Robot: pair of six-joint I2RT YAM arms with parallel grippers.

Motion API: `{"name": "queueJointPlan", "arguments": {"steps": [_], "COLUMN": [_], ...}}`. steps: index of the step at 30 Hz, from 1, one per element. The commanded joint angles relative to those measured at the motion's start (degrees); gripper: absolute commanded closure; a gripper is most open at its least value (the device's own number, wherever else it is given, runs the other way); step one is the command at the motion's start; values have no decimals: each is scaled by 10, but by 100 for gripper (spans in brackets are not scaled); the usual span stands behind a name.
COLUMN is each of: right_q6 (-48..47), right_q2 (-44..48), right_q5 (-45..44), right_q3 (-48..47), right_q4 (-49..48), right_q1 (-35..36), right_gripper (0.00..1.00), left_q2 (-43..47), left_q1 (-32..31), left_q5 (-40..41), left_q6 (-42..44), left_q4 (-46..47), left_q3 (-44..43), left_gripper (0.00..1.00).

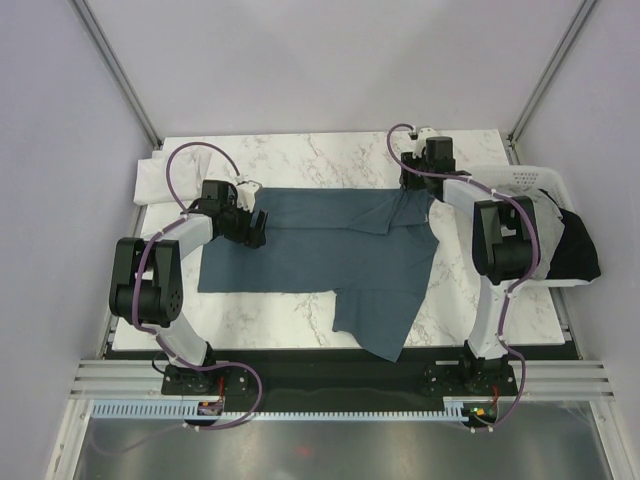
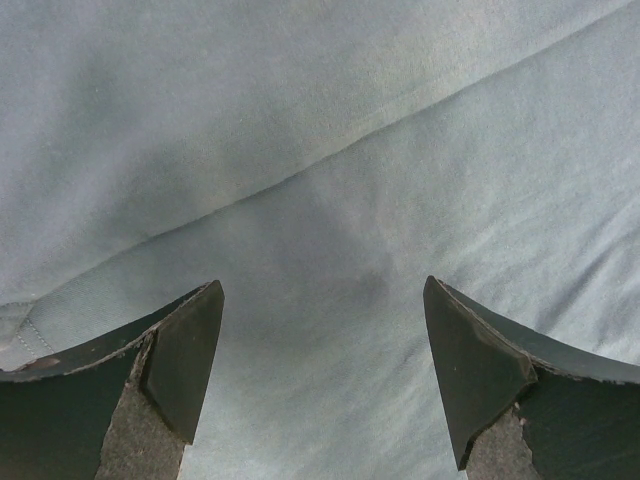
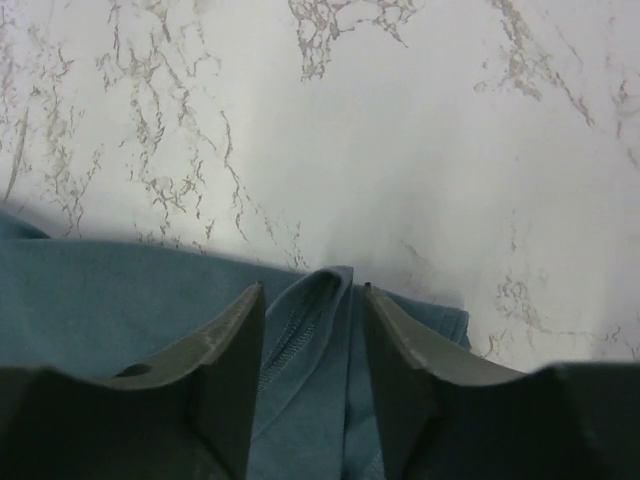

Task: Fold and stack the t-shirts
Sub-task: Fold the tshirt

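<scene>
Your blue shirt (image 1: 310,250) lies mid-table, its long axis running 9 to 3 o'clock, with one flap reaching the near edge at 6. Your left gripper (image 1: 250,225) sits at the shirt's 10 o'clock corner, and its wrist view shows the jaws wide over flat cloth. Your right gripper (image 1: 415,185), at 1 o'clock, is half open at a hemmed fold, which only its wrist view shows. Bare table (image 1: 300,155) lies open toward 12.

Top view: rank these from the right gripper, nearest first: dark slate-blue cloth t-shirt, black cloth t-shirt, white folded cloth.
1. Dark slate-blue cloth t-shirt, centre, at the right gripper.
2. Black cloth t-shirt, far right.
3. White folded cloth, far left.
</scene>
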State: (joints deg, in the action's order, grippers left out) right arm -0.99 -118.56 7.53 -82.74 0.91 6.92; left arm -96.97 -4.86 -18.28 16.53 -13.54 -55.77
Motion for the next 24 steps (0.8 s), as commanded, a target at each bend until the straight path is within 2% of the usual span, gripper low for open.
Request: {"name": "queueJointPlan", "arguments": {"steps": [1, 3, 6, 7, 11, 24], "right_q6": [-8, -16, 6, 20, 68, 74], "right_q2": [57, 109, 164, 170, 173, 136], "right_q5": [-33, -35, 36, 89, 157, 193], "right_q3": [24, 49, 99, 113, 139, 152], "right_q4": [-12, -13, 16, 29, 63, 80], "right_q1": [2, 1, 1, 1, 2, 5], "right_gripper": [46, 46, 48, 49, 58, 67], "left_q2": [0, 5, 14, 14, 14, 19], "left_q1": [1, 1, 1, 1, 1, 2], "left_q5": [-15, -18, -18, -16, -17, -18], "left_q6": [-12, -14, -13, -13, -12, -13], "left_q4": [8, 7, 7, 7, 9, 9], "left_q3": [3, 3, 3, 3, 4, 2], "left_gripper": [12, 12, 12, 12, 12, 12]}}
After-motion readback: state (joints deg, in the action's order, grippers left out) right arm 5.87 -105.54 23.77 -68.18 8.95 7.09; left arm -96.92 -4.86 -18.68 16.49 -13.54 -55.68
